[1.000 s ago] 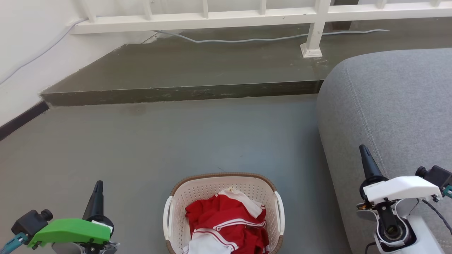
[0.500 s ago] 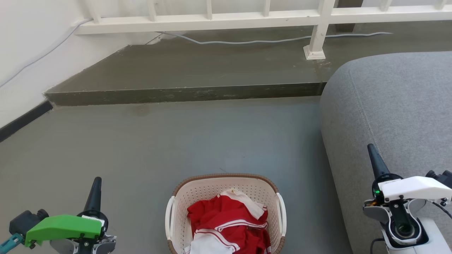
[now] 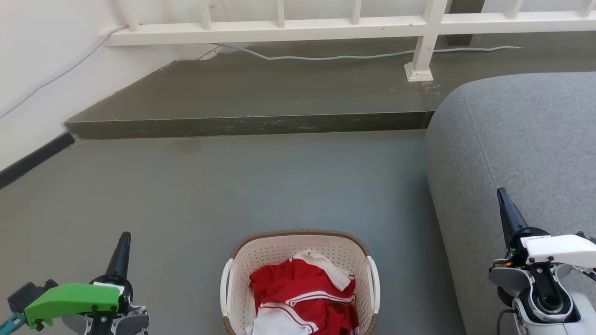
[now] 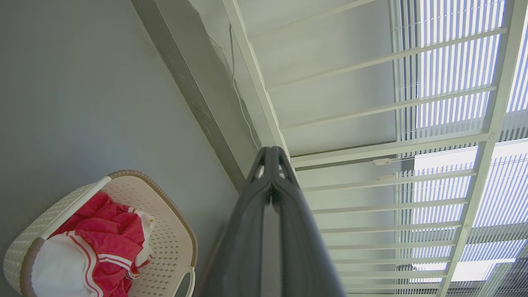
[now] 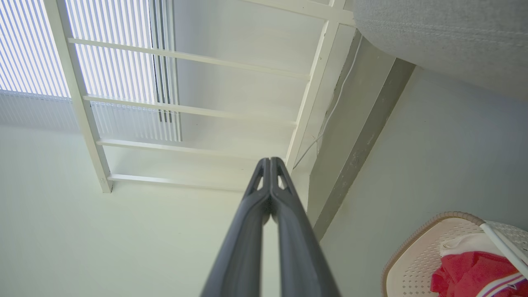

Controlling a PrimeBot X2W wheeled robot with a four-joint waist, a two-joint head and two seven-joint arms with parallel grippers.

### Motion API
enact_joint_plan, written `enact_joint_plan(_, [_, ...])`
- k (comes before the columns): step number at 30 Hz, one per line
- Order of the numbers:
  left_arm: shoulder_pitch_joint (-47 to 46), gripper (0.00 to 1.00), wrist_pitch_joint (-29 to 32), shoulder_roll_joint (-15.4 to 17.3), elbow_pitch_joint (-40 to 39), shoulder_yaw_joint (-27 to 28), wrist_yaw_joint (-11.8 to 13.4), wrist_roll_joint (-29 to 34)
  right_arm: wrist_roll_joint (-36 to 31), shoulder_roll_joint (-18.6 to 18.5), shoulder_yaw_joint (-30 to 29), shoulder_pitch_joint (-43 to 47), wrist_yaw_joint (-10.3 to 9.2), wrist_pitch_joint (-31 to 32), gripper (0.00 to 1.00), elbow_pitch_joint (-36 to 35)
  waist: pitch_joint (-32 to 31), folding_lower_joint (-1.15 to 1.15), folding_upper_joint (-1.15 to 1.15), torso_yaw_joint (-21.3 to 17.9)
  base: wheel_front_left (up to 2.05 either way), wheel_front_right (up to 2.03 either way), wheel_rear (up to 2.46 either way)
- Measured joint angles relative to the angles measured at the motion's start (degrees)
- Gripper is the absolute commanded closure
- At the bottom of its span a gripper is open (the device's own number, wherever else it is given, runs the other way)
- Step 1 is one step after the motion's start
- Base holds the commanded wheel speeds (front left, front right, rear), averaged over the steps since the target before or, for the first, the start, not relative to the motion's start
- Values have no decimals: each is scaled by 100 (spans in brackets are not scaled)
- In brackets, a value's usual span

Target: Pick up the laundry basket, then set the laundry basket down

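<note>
- The cream-white perforated plastic laundry basket with a brown woven-look rim is seen on the grey floor, at the bottom centre of the head view. It lies between the two grippers and is touched by neither.
- A crumpled red and white garment is held inside it.
- The left gripper is held well to the basket's left, its jaws pressed together on nothing.
- The right gripper, its jaws likewise together and empty, is seen over the grey fabric sofa, whose rounded edge lies near the basket's right handle.
- Beyond are a dark raised step, a white railing and a grey cable.
</note>
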Motion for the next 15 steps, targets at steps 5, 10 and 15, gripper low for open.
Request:
enact_joint_plan(5, [-54, 100, 85, -9, 22, 58, 0, -331, 366, 11, -104, -2, 32, 89, 100, 5, -12, 0, 0, 23, 0, 0, 0])
enact_joint_plan(10, [-71, 100, 177, -18, 49, 142, 0, -669, 735, 13, -212, -9, 75, 182, 100, 12, -24, 0, 0, 46, 0, 0, 0])
enact_joint_plan(15, [-124, 100, 292, -27, 68, 190, -1, -990, 1098, 16, -323, -13, 123, 283, 100, 24, -35, 0, 0, 69, 0, 0, 0])
